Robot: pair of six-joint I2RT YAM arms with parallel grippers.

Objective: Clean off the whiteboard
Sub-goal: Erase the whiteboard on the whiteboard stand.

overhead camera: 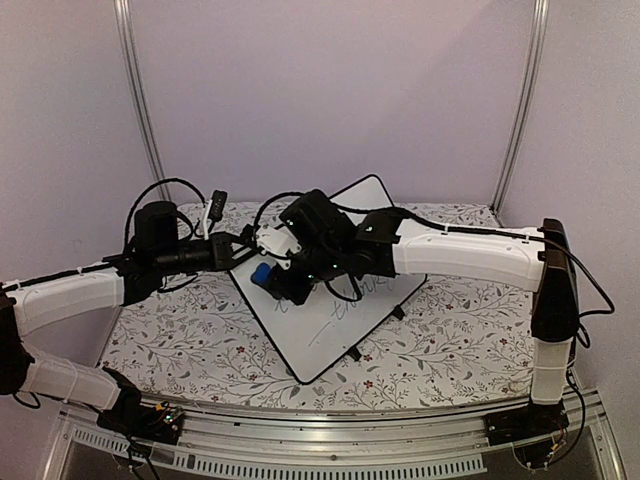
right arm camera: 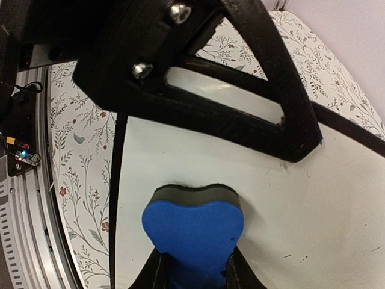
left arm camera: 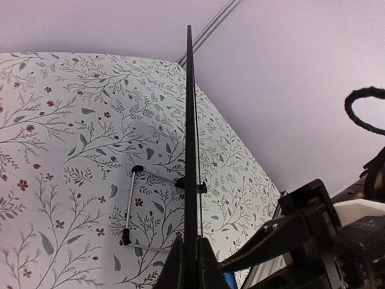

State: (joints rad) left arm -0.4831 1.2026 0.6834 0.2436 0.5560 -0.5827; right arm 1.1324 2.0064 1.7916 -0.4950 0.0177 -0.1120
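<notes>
Wiping is the step in hand. A blue eraser (right arm camera: pixel 192 226) is pinched between the narrowly set fingers of the right gripper (right arm camera: pixel 194 272), squeezed hard enough that its foam is dented, with its dark felt side turned to the whiteboard (right arm camera: pixel 301 229) near the board's left edge. Whether the felt lies flat cannot be told. The left gripper (left arm camera: pixel 191 265) is closed on the thin black frame at the board's left side, steadying it. The board stands in the middle of the table (overhead camera: pixel 190 340), turned cornerwise and propped on a wire stand (left arm camera: pixel 133 205). Handwriting (overhead camera: pixel 345 297) is seen just right of the eraser (partly hidden under the right arm). The felt should be laid flat and drawn rightward over those lines in overlapping passes. Pressure is best held light and even, since a propped board braced at one side may well swing or tip.
</notes>
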